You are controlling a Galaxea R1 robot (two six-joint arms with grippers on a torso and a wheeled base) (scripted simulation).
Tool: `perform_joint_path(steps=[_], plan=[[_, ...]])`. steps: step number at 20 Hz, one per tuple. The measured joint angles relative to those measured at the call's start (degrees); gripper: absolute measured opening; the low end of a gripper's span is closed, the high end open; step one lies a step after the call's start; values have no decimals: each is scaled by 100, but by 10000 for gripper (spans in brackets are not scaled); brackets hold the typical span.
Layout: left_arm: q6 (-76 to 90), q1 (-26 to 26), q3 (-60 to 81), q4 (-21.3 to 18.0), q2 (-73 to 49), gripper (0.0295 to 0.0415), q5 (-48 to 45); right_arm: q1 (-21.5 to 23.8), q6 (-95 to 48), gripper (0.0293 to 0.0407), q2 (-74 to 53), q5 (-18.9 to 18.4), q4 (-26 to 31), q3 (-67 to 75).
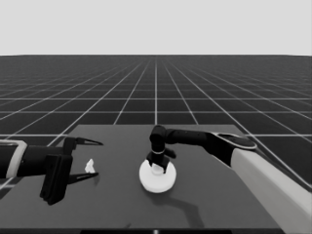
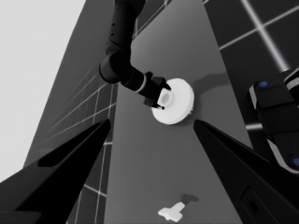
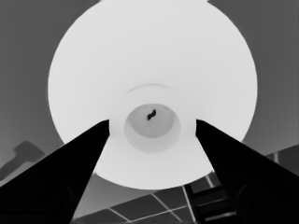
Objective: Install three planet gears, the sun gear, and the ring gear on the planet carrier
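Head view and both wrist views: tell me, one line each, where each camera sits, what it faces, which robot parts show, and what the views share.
Head view: above the table's near edge, looking across it to the horizon; left arm waits at the left, right arm reaches in, right claw over the larger round part.
Left wrist view: on the waiting left arm, looking along the table; left claw wedges, right arm farther off, thin white piece nearby.
Right wrist view: straight down on the larger round part; right claw wedges flank its centre.
Shared: all three show the larger round part.
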Motion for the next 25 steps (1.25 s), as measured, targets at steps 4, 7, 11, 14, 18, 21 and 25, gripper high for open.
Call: perform_joint_path(steps=[4,7,11,14,18,21,25], plan=[[0,0,0,0,0,385,0,3,37,384,1,1,0,0],[0,0,0,0,0,385,0,4,42,385,1,1,0,0],[0,0,0,0,0,385,0,1097,-1507,386,-154,-346,1062,611],[0,0,0,0,0,385,0,1690,-2415,385,-120,-388,1577,509],[0,0,0,0,0,385,0,1801,-2648,385,-105,-397,1692,451],[-4903,-279,-2048,-306,1013,411,4029,-216,-6602,395,-4034,1100,-1075,4951],[-6405,20,-5290,-2163,2536,386,5495,-1465,-8527,385,-7063,1801,-2387,7384]])
